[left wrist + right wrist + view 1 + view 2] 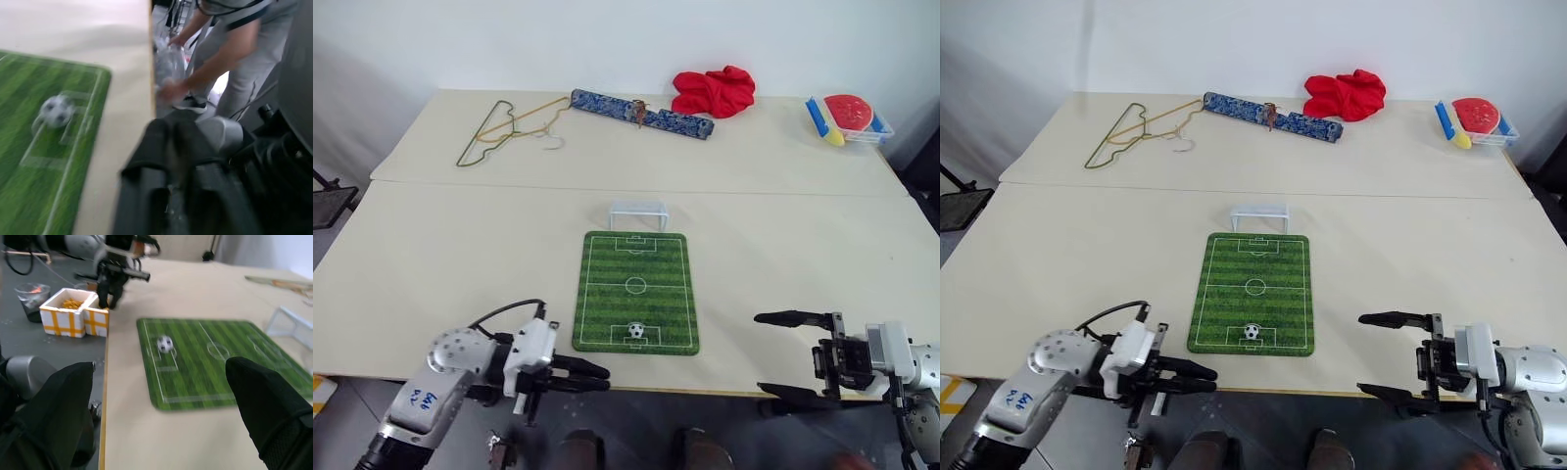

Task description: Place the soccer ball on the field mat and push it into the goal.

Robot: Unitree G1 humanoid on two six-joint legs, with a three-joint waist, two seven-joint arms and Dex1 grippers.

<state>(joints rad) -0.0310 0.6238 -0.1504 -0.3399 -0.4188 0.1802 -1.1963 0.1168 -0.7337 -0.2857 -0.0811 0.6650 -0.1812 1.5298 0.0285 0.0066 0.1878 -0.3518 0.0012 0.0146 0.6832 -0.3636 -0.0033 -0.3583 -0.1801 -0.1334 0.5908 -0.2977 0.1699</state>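
One green striped rectangular field mat (635, 291) is lying lengthwise toward the white goal (638, 210); the tiny black-and-white soccer ball (636, 331) is sitting between both grippers, left gripper (597, 377) jaws pressed together empty, right gripper (775, 353) jaws spread wide.

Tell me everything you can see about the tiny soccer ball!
The soccer ball is a tiny round white ball with black patches, smooth and hard-looking. It sits still on the field mat, inside the penalty box at the near end, by the table's front edge. The goal stands far off past the mat's other end. Nothing touches the ball but the mat; both end effectors are off to the sides.
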